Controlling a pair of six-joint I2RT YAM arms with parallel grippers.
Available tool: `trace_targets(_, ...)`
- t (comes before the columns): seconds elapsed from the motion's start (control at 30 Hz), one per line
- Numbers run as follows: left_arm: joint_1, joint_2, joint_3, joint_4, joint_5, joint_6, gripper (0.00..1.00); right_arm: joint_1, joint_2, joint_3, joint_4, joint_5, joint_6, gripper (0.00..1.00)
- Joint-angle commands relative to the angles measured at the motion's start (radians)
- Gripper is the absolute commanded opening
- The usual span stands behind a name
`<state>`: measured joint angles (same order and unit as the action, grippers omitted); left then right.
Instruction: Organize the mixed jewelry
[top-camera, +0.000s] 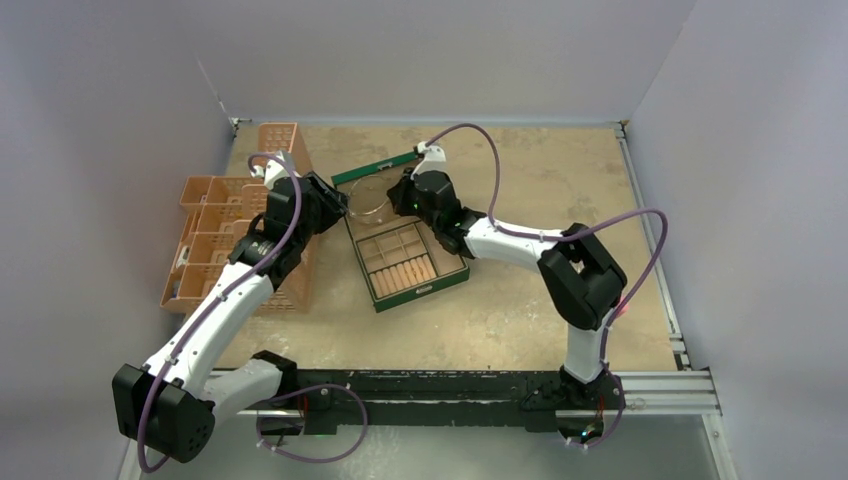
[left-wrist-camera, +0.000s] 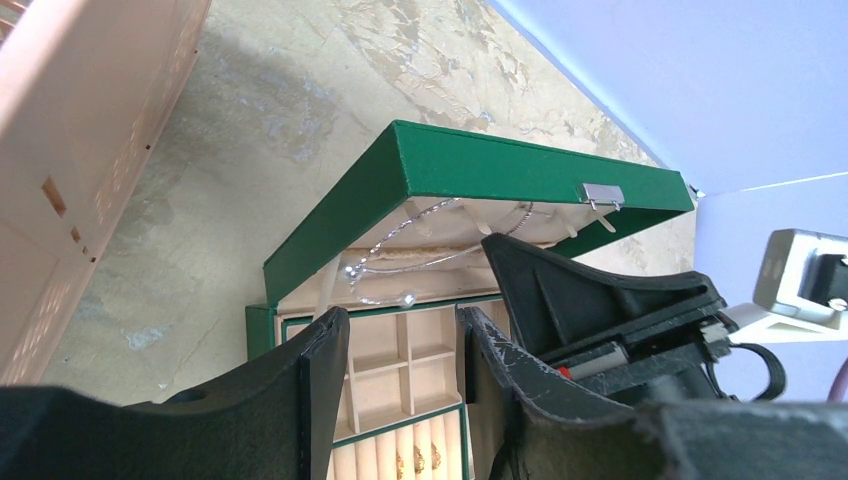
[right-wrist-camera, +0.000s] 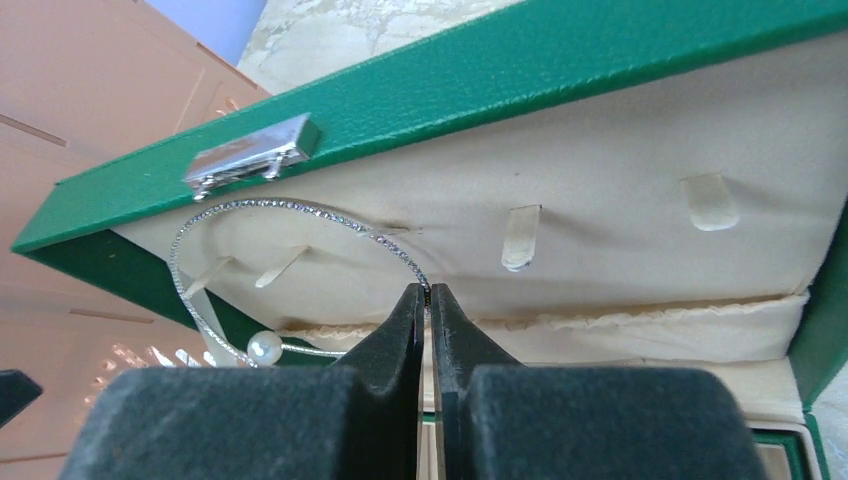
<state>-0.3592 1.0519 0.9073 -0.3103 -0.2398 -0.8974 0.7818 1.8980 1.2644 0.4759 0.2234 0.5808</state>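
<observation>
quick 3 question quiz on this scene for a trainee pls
1. True or false: the right gripper is shut on the silver hoop.
2. The green box's lid is: A) shut B) open C) taken off.
3. Which gripper has its jaws apart?
Key: 1 true; 2 B; 3 the left gripper.

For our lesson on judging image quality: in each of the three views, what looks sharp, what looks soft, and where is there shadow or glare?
Top external: even, diffuse light, only soft shadows. Left wrist: the near fingers are dark and soft, the green box lid sharp. Right wrist: the finger pads are blurred, the silver hoop crisp, the metal clasp glinting.
</observation>
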Motion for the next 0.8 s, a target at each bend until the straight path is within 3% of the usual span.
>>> trace_targets(0.0, 0.006, -0.010, 0.045, 0.028, 0.002, 0.020, 0.44, 0.005, -0.090, -0.011, 0.080, 0.045, -0.038, 0.04)
trace_targets(0.3, 0.006, -0.003, 0.043, 0.034, 0.007, 0.018, 0.44, 0.010, -0.122, -0.039, 0.075, 0.072, -0.035, 0.01)
trace_targets(0.77, 0.006, -0.006, 0.042, 0.033, 0.008, 0.021, 0.44, 0.010, -0.030, 0.088, -0.054, 0.082, -0.003, 0.02)
